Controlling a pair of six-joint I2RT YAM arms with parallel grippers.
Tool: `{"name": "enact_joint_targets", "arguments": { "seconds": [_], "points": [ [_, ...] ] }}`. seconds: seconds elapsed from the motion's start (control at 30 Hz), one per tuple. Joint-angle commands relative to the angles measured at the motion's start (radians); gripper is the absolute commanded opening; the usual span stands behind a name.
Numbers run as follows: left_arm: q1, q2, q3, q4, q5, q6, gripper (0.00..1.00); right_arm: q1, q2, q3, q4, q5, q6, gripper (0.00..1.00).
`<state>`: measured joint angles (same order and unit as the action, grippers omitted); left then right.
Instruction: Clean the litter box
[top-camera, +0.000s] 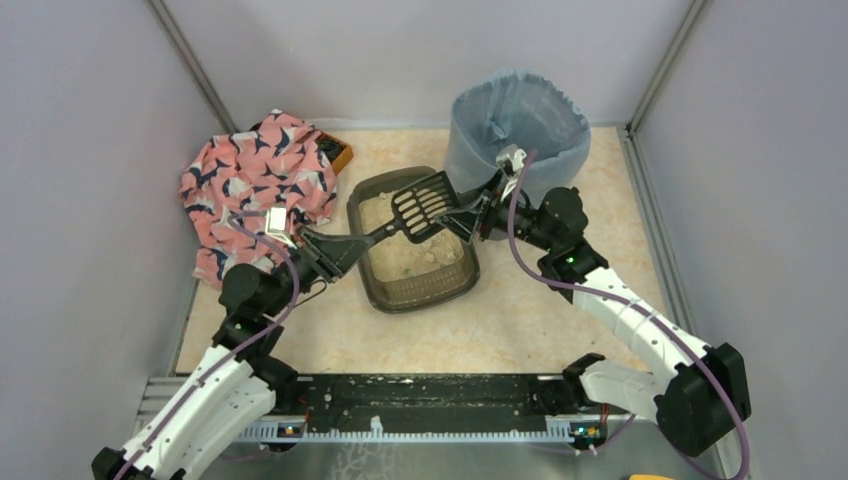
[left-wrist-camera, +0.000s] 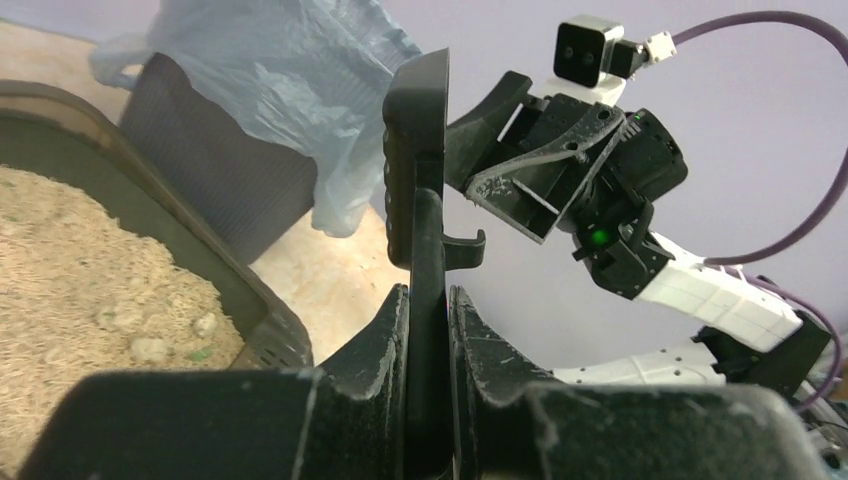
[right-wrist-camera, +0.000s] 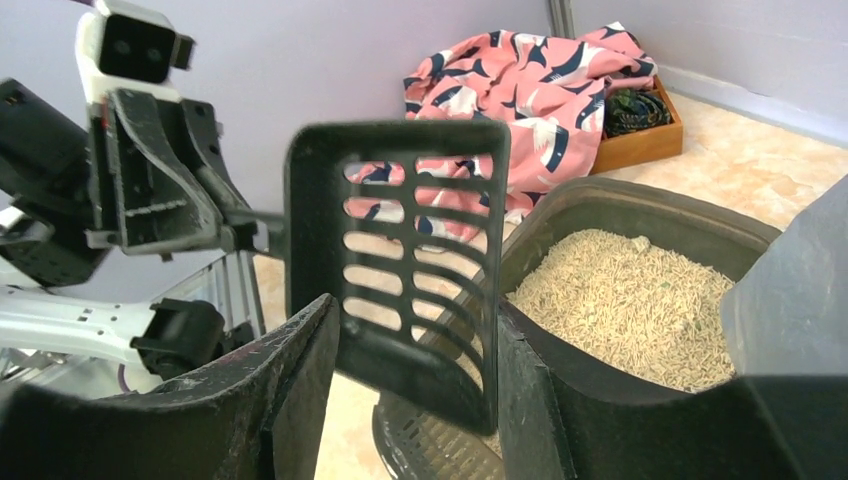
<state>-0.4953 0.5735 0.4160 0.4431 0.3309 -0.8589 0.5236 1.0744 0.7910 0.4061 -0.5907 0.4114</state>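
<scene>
The litter box (top-camera: 378, 268) sits mid-table with beige granules; it also shows in the left wrist view (left-wrist-camera: 250, 300) and the right wrist view (right-wrist-camera: 620, 205). My left gripper (top-camera: 340, 248) is shut on the handle of the black slotted scoop (top-camera: 425, 203), which it holds above the box's far end; the wrist view shows the pads (left-wrist-camera: 385, 330) pinching the handle (left-wrist-camera: 428, 280). My right gripper (top-camera: 472, 218) is open, its fingers (right-wrist-camera: 300, 360) on either side of the scoop head (right-wrist-camera: 400, 250). The scoop looks empty.
A round bin with a blue-grey bag liner (top-camera: 518, 125) stands behind the right gripper, right of the box. A pink patterned cloth (top-camera: 258, 175) lies over a wooden tray (top-camera: 340, 152) at the back left. Purple walls enclose the table.
</scene>
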Motion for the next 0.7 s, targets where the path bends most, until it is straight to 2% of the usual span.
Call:
{"name": "enact_joint_targets", "arguments": {
  "seconds": [0.0,0.23,0.37,0.5,0.67],
  "points": [
    [0.008,-0.026,0.138,-0.247,-0.103,0.124,0.0,0.014,-0.044,0.011,0.007,0.003,-0.037,0.55],
    [0.01,0.036,0.377,-0.532,-0.157,0.23,0.0,0.013,-0.042,-0.001,-0.017,0.028,-0.069,0.56],
    [0.01,0.153,0.549,-0.739,-0.171,0.272,0.0,0.013,-0.037,0.003,-0.026,0.028,-0.081,0.56],
    [0.022,0.266,0.632,-0.846,-0.193,0.314,0.0,0.012,-0.048,0.005,-0.039,0.051,-0.09,0.56],
    [0.065,0.336,0.621,-0.831,-0.122,0.304,0.0,0.009,-0.067,0.004,-0.059,0.071,-0.104,0.56]
  ]
}}
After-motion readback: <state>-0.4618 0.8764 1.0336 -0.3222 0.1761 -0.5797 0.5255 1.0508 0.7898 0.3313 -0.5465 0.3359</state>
